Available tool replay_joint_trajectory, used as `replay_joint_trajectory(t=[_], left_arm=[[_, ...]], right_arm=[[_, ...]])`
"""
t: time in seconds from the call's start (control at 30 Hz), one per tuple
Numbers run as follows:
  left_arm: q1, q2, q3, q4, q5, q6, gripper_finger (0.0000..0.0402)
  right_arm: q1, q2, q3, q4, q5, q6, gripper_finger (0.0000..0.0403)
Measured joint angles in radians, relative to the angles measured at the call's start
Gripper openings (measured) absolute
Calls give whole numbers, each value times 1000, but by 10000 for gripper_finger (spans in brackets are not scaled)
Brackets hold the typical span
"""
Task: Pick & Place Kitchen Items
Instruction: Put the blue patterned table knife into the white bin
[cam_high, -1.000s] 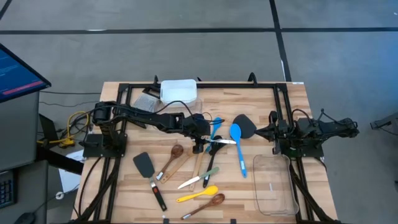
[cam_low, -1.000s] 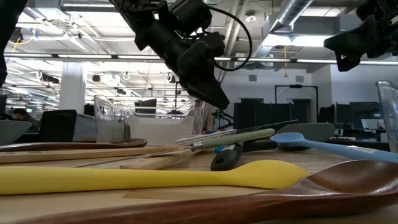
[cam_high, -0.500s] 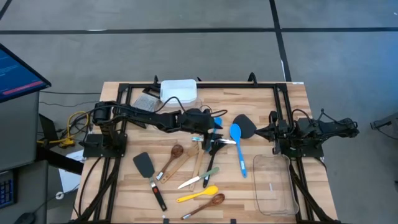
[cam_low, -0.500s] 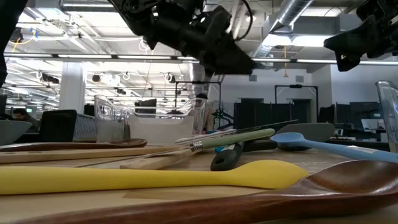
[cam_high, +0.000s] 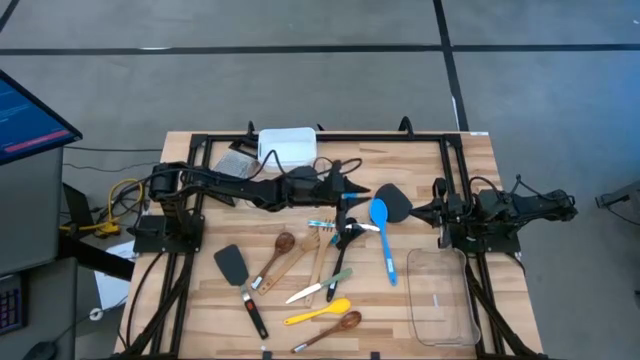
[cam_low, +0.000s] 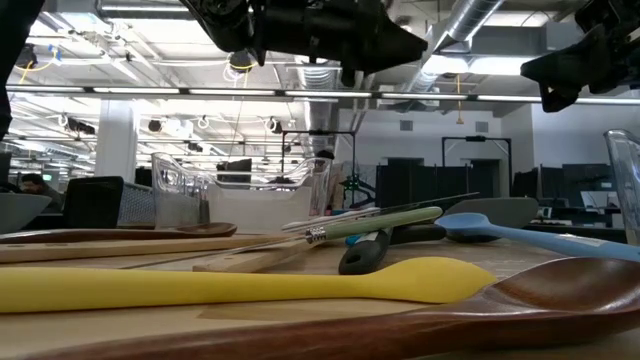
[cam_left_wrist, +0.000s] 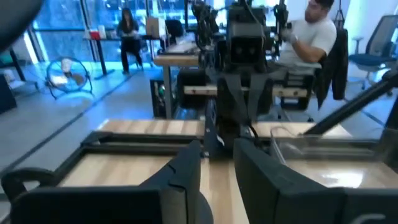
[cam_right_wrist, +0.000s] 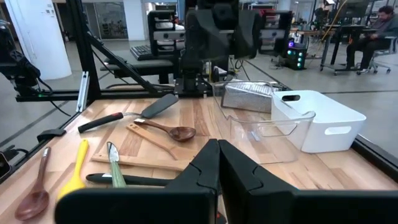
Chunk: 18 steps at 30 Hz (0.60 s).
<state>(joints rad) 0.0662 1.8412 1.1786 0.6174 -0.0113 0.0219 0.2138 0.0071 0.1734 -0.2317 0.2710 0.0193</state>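
Note:
The kitchen items lie flat on the wooden table: a blue spoon (cam_high: 381, 215), a black spatula (cam_high: 393, 201), another black spatula (cam_high: 232, 265), wooden spoons (cam_high: 283, 245), a yellow spoon (cam_high: 316, 313) and a green-handled knife (cam_high: 322, 288). My left gripper (cam_high: 362, 190) hovers above the table just beyond the pile. It points level toward the right edge, open (cam_left_wrist: 217, 168), with nothing between its fingers. My right gripper (cam_high: 439, 212) waits at the right edge, shut (cam_right_wrist: 217, 158) and clear of everything.
A clear tub (cam_high: 441, 295) stands at the near right. A white tub (cam_high: 287, 147), a clear tub (cam_right_wrist: 267, 127) and a grey metal item (cam_high: 235, 160) sit at the far side. A black frame (cam_high: 330, 140) runs round the table. People sit in the room beyond.
My left gripper has risen from the utensil pile and tipped from pointing down to level, so that it points toward the table's right edge. It carries nothing up. The utensils lie where they were.

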Motion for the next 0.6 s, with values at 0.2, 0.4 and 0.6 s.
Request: replay_joint_trajectory(t=[0.2,0.4,0.6], left_arm=[[-3,0,0,-2,0,-11,76],[1,0,0,-8,30,-53,76],[42,0,7,-25,67,-69,76]], right_arm=[[0,0,0,0,0,0,0],[0,0,0,0,0,0,0],[0,0,0,0,0,0,0]])
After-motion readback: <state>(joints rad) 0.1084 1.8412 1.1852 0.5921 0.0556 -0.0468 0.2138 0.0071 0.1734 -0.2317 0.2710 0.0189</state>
